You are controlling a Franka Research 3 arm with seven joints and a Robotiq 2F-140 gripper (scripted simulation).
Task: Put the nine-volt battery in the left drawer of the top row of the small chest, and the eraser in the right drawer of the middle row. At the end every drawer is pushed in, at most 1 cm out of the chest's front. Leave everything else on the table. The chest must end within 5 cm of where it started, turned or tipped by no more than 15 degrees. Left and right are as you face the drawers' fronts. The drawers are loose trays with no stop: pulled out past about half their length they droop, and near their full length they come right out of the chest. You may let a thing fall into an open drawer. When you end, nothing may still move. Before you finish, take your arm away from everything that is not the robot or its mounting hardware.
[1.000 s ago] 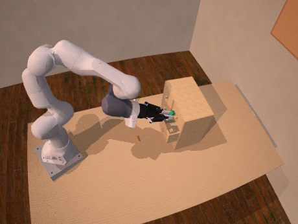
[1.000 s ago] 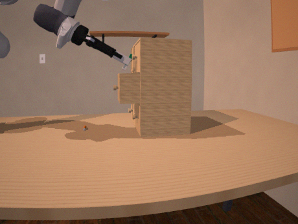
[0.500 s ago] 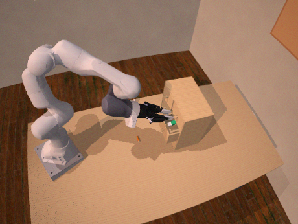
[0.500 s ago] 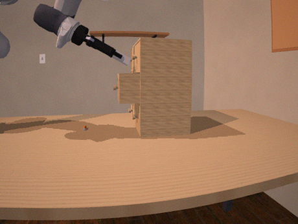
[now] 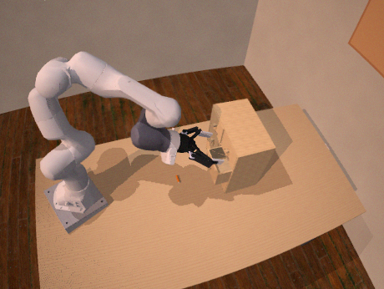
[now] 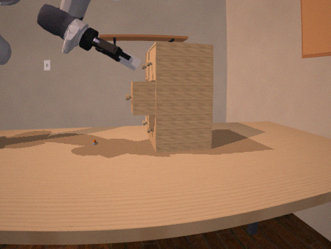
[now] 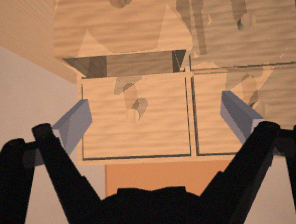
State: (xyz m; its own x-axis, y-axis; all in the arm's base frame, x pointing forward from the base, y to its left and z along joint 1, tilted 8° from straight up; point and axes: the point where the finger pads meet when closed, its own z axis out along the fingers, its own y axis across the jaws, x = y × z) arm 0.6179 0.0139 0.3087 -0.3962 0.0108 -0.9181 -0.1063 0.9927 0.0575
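The small wooden chest [image 5: 244,142] stands at the far side of the table, and also shows in the exterior view [image 6: 183,97]. The right drawer of its middle row [image 5: 218,154] is pulled partly out [image 6: 143,98]. The other drawers look pushed in. My gripper [image 5: 212,148] [image 6: 134,65] is open wide and empty, tilted down in front of the top row, just above the open drawer. In the wrist view the spread fingers frame a top-row drawer front, with a strip of the open drawer's inside [image 7: 125,65] beyond. I see no eraser or battery in any view.
A small orange object [image 5: 178,179] [image 6: 94,141] lies on the table in front of the chest; I cannot tell what it is. The arm's base [image 5: 75,200] is bolted at the table's left. A wall stands close behind the chest.
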